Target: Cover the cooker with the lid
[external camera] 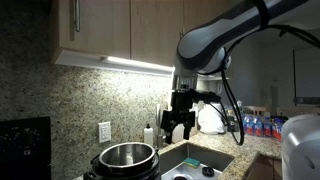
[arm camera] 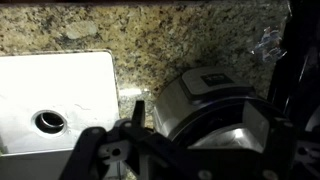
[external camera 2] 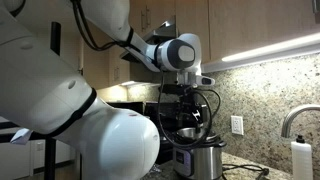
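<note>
Far out at nine o'clock in an exterior view, the black stove (external camera: pixel 25 145) sits below the speckled granite backsplash (external camera: pixel 60 110), and a white wall outlet (external camera: pixel 104 131) is set into the stone further toward the middle. Next comes the cooker (external camera: pixel 125 158), down at six o'clock on the counter, its top uncovered so that the shiny steel inner pot shows all the way round. A small soap bottle (external camera: pixel 148 133) stands by the wall at about one o'clock from the pot. Beyond it the gripper (external camera: pixel 179 132) hangs from the white arm (external camera: pixel 230 35), raised at about two o'clock from the cooker and near the edge of the sink (external camera: pixel 200 158). Its two fingers stand apart with only air between them, gripping nothing. A white bundle (external camera: pixel 211 118) and a row of water bottles (external camera: pixel 256 125) lie toward three o'clock.

The wrist view has the sink basin on its nine o'clock side, with the drain (arm camera: pixel 50 122) low in it. The cooker's steel wall sits just beside the basin toward three o'clock. The dark fingers (arm camera: pixel 100 150) come in from six o'clock, spread wide.

In an exterior view the cooker (external camera 2: pixel 200 158) stands at six o'clock under the gripper, with a faucet (external camera 2: pixel 295 120) at three o'clock
</note>
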